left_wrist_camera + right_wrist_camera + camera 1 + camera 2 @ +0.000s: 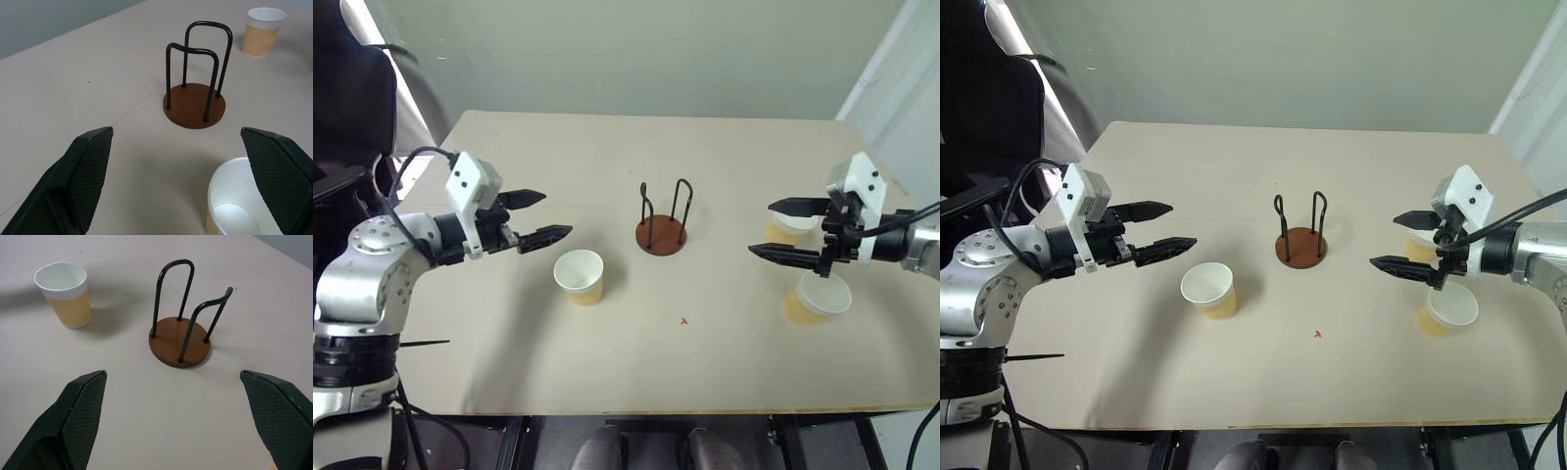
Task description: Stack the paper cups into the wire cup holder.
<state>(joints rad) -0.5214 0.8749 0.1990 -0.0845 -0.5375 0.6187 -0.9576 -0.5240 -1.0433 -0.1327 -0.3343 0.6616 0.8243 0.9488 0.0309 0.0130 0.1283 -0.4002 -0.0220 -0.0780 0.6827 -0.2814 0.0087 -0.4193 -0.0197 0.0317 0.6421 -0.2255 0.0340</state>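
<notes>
Hovering above the beige tabletop (509,352), the left gripper (540,216) holds its two black fingers spread wide with nothing between them, pointing inward toward the middle of the table. Just beside and below its fingertips stands one tan-yellow tapered paper cup with a white rim and white inside (579,277), upright and untouched; in the left wrist view its rim shows beneath one fingertip (276,166).

Across the table the right gripper (781,231) mirrors that pose — fingers parted wide, empty, aimed inward at the centre. Two more paper cups of the same kind stand upright under and behind it: a nearer cup (817,300) by the table's front right part, and a farther cup (791,229) partly hidden by the gripper's fingers. Whether these two cups touch each other cannot be told.

Between the two grippers, near the table's centre, sits the wire cup holder (662,228) — a round reddish-brown disc base with two thin black upright wire loops. It holds no cup. It stands apart from the left cup and well apart from the two right ones.

A small red mark (683,320) lies on the tabletop, in front of the holder.
</notes>
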